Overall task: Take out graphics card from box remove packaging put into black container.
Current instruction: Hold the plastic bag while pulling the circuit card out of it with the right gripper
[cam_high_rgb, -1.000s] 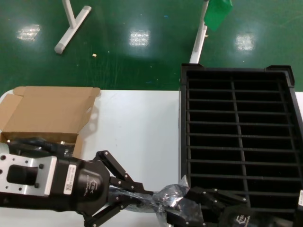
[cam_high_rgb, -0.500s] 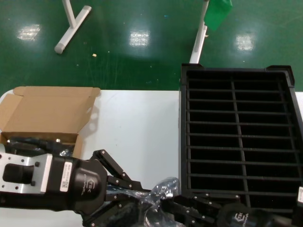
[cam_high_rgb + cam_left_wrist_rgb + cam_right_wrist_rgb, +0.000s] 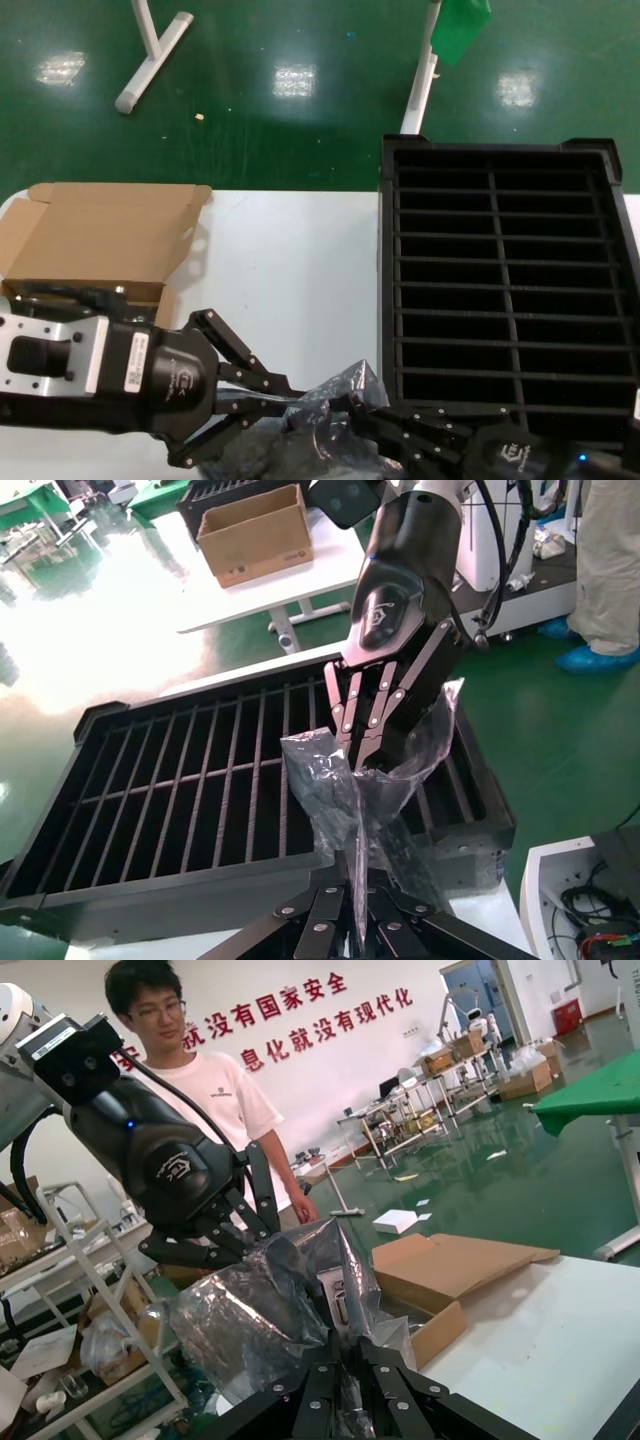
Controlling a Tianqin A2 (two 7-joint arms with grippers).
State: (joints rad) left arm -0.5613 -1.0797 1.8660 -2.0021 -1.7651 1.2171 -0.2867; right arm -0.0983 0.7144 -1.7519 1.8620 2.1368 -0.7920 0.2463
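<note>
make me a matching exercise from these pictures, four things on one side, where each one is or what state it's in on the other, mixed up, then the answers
Things:
1. box
2. black container
3. packaging
4. left gripper

Places or states:
A. held up between both grippers
B. on the table's right side, slots showing nothing inside
C. on the table's left side, flaps open
D. shut on one end of the bag

Pairs: 1-C, 2-B, 3-A, 4-D

Black ribbed container (image 3: 505, 290), brown box (image 3: 95, 240), translucent grey packaging (image 3: 365, 770).
</note>
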